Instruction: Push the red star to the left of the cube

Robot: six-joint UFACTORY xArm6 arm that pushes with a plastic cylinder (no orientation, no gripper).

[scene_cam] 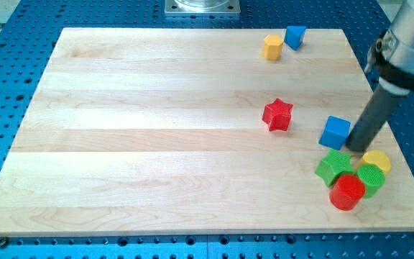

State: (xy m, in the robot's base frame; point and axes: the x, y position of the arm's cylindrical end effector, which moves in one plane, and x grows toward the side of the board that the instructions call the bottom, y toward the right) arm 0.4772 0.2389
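A red star (277, 114) lies on the wooden board (157, 144), right of centre. A blue cube (335, 132) sits to its right, a clear gap between them. My tip (356, 149) is down at the board just right of the blue cube, close to its right side, and above the cluster of blocks at the lower right. The rod rises up and to the right from there.
A green star (334, 167), a yellow cylinder (376, 160), a green cylinder (370, 177) and a red cylinder (347, 192) cluster at the lower right. A yellow hexagonal block (272, 47) and a small blue block (295, 36) sit near the top edge.
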